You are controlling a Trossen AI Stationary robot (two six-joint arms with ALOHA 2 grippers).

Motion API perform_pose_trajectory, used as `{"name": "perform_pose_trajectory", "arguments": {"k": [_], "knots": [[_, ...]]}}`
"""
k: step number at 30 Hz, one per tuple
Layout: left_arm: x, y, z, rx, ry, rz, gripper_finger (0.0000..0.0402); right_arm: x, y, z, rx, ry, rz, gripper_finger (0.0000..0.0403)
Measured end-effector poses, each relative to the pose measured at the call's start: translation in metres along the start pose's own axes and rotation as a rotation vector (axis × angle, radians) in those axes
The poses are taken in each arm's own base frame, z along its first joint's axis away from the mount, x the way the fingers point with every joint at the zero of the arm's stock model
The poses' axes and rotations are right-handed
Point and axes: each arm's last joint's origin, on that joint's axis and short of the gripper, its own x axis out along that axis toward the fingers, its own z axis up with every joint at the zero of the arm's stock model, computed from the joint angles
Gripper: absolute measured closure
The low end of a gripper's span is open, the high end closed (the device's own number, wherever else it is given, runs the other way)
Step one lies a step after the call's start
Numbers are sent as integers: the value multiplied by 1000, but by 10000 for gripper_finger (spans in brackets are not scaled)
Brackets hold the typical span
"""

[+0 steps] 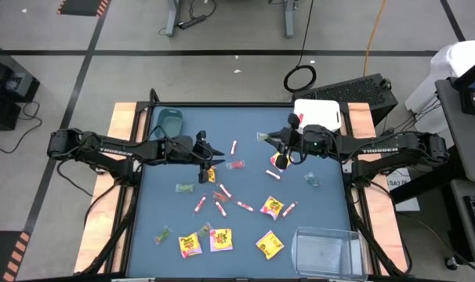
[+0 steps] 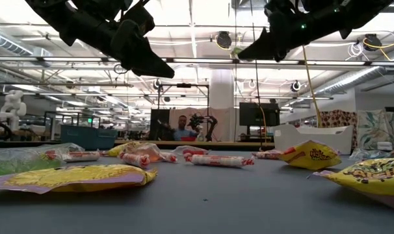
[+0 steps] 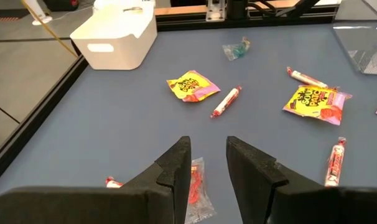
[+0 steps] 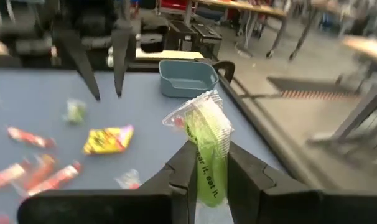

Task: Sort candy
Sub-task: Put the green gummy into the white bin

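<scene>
Above the table's [image 1: 316, 211] far half, the right pincer [image 4: 208, 163] hangs in the air, pinching a green candy [image 4: 207, 146] in clear wrap between its fingers. Most of the packet sticks up past the fingertips, so the hold looks shallow. The left pincer [image 3: 208, 163] hovers over the middle of the table with its fingers slightly parted and nothing between them; a red candy [image 3: 195, 186] in clear wrap lies on the table just below it.

The other sweets are scattered across the table: yellow packets [image 1: 208, 240] toward the near edge, pink sticks [image 1: 222, 200] in the middle, small green pieces [image 1: 184, 188] on the left side. A teal bin [image 1: 172, 121] sits at the far left corner, a white bin [image 1: 320, 112] at the far right, and a clear bin [image 1: 325, 249] at the near right.

The main risk is probably the slippery wrap sliding out of the right pincer on the way to a bin, dropping the candy back among the unsorted ones or off the table edge. Both arms sit near the middle, so a crossing move could bring them into contact. For the left pincer, a descent onto the flat red wrapper might push it aside rather than catch it.
</scene>
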Motion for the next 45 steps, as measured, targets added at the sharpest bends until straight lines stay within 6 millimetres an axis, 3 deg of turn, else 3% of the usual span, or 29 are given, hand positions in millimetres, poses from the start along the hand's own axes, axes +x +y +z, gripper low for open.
{"name": "perform_pose_trajectory", "arguments": {"k": [6,12,18,24,27,32,39,45], "knots": [[0,0,0,0,-2,1,293,0,0,-1,-290,10,5,344],[0,0,3,-1,-32,7,293,0,1,-8,-355,77,28,344],[0,0,3,-1,-35,8,293,-1,2,-11,-212,109,31,344],[0,1,4,-1,-45,8,293,-1,2,-15,92,160,19,344],[0,1,5,-1,-47,9,293,-1,-3,-19,123,209,-69,344],[0,2,7,-5,-66,38,293,-5,-34,-19,97,368,-320,344],[0,2,8,-12,-83,46,293,-18,-100,-15,193,593,-560,344],[0,2,8,-14,-82,47,293,-36,-150,-36,336,690,-644,344]]}}
